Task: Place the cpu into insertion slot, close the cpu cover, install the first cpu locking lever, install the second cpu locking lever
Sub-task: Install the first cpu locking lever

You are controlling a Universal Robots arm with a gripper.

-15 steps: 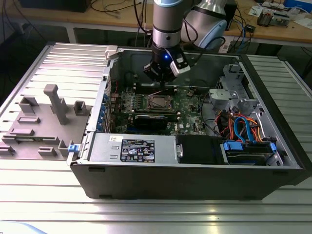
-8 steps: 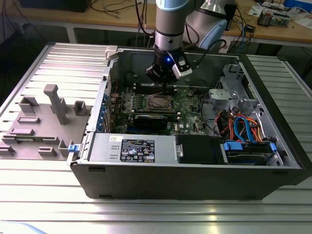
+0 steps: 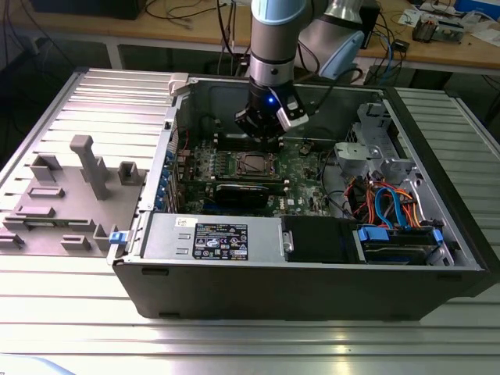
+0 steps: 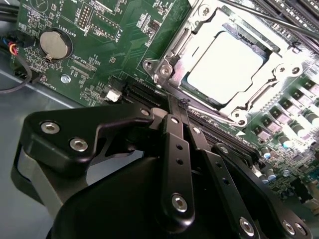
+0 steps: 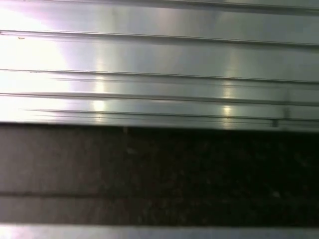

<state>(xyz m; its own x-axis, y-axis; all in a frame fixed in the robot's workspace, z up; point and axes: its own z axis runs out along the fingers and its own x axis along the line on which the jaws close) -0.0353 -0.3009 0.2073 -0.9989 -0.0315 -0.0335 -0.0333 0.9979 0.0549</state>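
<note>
The cpu (image 4: 224, 67) lies pale and flat in the insertion slot (image 3: 251, 164) on the green board. The silvery cpu cover (image 4: 199, 30) lies down around it, framing its face. A thin metal locking lever (image 4: 212, 114) runs along the socket edge nearest my gripper; another thin rod (image 4: 269, 20) crosses the far side. My gripper (image 4: 177, 105) has its black fingers (image 4: 174, 149) pressed together, tips right at the near lever by the socket corner. In the exterior view the gripper (image 3: 262, 139) hangs inside the open computer case, just behind the socket.
A long black card (image 3: 248, 193) sits in front of the socket, with a labelled silvery box (image 3: 211, 238) along the case front. Blue and orange cables (image 3: 387, 207) fill the right bay. A grey fixture (image 3: 70, 195) lies on the ribbed table. A coin battery (image 4: 55, 44) sits on the board.
</note>
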